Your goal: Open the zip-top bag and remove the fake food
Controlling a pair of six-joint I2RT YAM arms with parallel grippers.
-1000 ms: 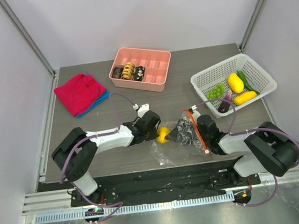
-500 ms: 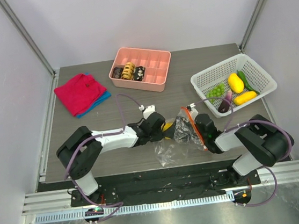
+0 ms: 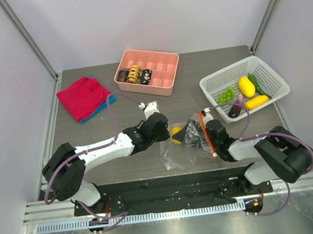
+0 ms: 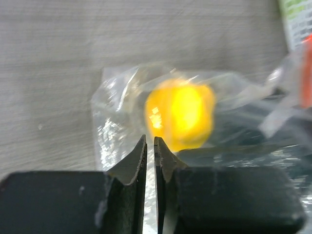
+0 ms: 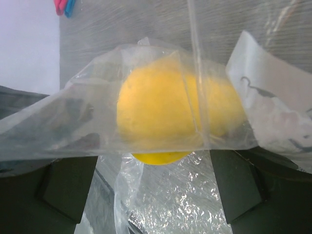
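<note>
The zip-top bag [image 3: 175, 154] lies crumpled at the table's front middle, with its orange-red zipper strip [image 3: 207, 136] along my right gripper. One yellow fake food piece [image 3: 176, 134] sits inside it and shows through the film in the left wrist view [image 4: 180, 114] and the right wrist view [image 5: 175, 114]. My left gripper [image 3: 164, 132] is just left of that piece, jaws shut to a hairline gap [image 4: 150, 141], with bag film beneath the tips. My right gripper [image 3: 197, 133] is open wide [image 5: 153, 165], and bag film is stretched across its fingers [image 5: 68, 190].
A white basket [image 3: 263, 62] at the right holds green grapes [image 3: 226, 95], two yellow pieces [image 3: 247, 86], a purple eggplant [image 3: 236, 106] and a green long vegetable [image 3: 254, 82]. A pink compartment tray [image 3: 162, 65] stands at the back. A red folded cloth [image 3: 83, 97] lies back left.
My left gripper pushed right toward the bag, then drew back up and left. The yellow piece shifted slightly right and stays in the bag. The right gripper barely moved.
</note>
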